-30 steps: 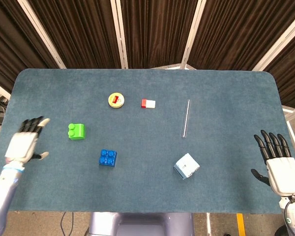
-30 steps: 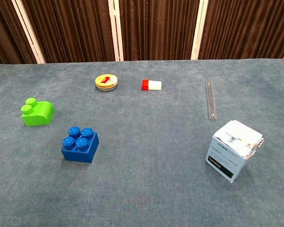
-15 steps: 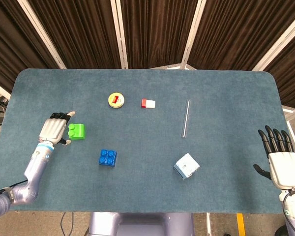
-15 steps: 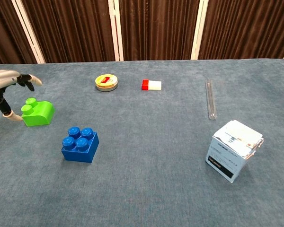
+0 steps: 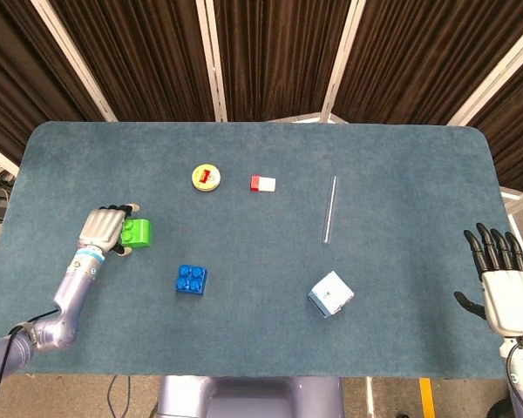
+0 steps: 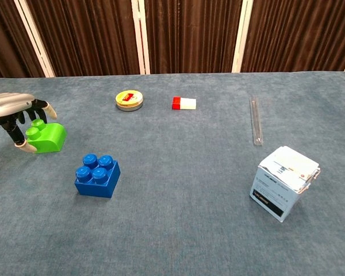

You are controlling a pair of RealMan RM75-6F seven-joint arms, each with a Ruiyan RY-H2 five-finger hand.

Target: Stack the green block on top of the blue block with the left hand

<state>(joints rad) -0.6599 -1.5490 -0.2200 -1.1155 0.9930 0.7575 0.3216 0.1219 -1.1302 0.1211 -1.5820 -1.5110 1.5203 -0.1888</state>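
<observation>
The green block (image 5: pixel 138 232) (image 6: pixel 49 138) sits on the blue cloth at the left. My left hand (image 5: pixel 103 228) (image 6: pixel 14 112) is over its left side, fingers apart and curving down around its studded end, with no firm grip that I can see. The blue block (image 5: pixel 192 279) (image 6: pixel 97 176) stands apart, nearer the front and to the right of the green one. At the table's right edge, far from both blocks, my right hand (image 5: pixel 504 287) stays open with fingers spread; only the head view shows it.
A yellow round tin (image 5: pixel 207 178) (image 6: pixel 129 100) and a red-and-white block (image 5: pixel 262 183) (image 6: pixel 184 103) lie further back. A clear tube (image 5: pixel 329 209) (image 6: pixel 256 119) lies right of centre. A small white box (image 5: pixel 330 293) (image 6: pixel 284 182) stands at the front right.
My left hand has swung in from the table's left edge to the green block and lowered its fingers around it. My right hand has drifted slightly towards the right edge.
</observation>
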